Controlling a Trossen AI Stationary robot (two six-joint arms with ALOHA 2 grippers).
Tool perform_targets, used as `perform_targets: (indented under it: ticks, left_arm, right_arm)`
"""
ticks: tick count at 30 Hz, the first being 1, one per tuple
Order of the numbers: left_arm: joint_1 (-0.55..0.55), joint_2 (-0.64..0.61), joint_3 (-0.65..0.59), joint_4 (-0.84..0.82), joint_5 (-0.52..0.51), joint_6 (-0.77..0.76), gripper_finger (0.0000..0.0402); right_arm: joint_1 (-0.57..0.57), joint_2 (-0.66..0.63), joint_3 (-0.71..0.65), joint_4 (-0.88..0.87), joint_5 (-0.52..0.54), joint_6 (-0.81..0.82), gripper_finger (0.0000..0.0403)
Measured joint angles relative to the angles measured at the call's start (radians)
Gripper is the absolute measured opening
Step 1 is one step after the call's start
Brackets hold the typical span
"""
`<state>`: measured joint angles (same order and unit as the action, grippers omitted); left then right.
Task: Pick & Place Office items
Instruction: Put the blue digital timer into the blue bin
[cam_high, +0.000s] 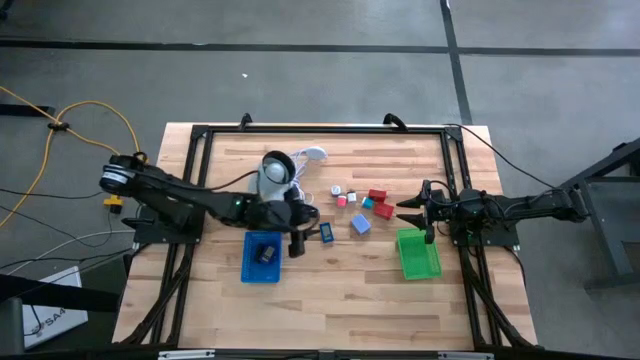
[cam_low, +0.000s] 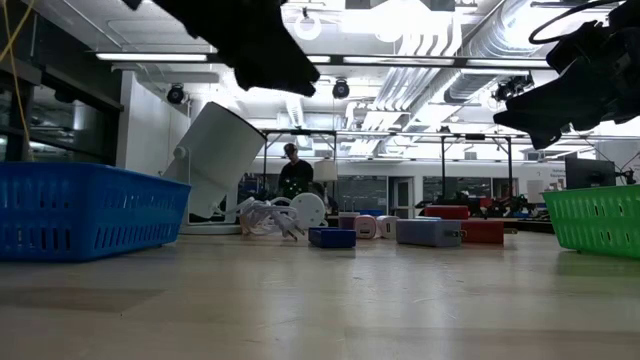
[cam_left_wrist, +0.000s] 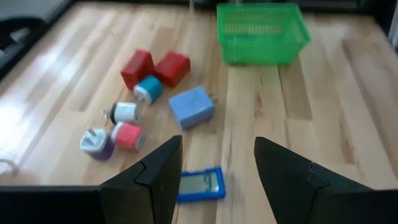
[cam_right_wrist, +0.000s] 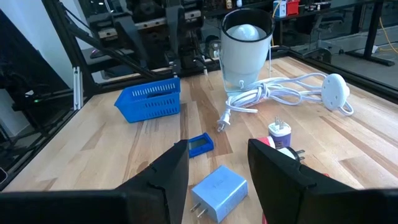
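One dark item in blue tray (cam_high: 249, 262), green tray (cam_high: 417, 258) bare; both grippers' fingers apart, holding nothing.

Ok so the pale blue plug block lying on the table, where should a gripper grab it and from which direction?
Grip the pale blue plug block across its two flat side faces, coming straight down from above. It lies flat, apart from the red blocks, with its prongs sticking out one end, so keep the fingers off that end.
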<state>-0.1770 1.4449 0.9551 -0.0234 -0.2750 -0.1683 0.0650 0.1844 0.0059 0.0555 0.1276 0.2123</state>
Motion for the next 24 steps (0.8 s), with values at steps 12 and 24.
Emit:
perform_targets:
  ticks: [12,24]
  left_arm:
    - [0.125,0.149,0.191,-0.148,0.248,0.248,0.0191]
    - [0.169,0.216,0.244,-0.18,0.349,0.705,0.019]
  right_arm:
    - [0.0,0.002,0.0,0.0,0.0,0.0,0.0153]
    - [0.0,0.019,0.0,0.0,0.001,0.0,0.0153]
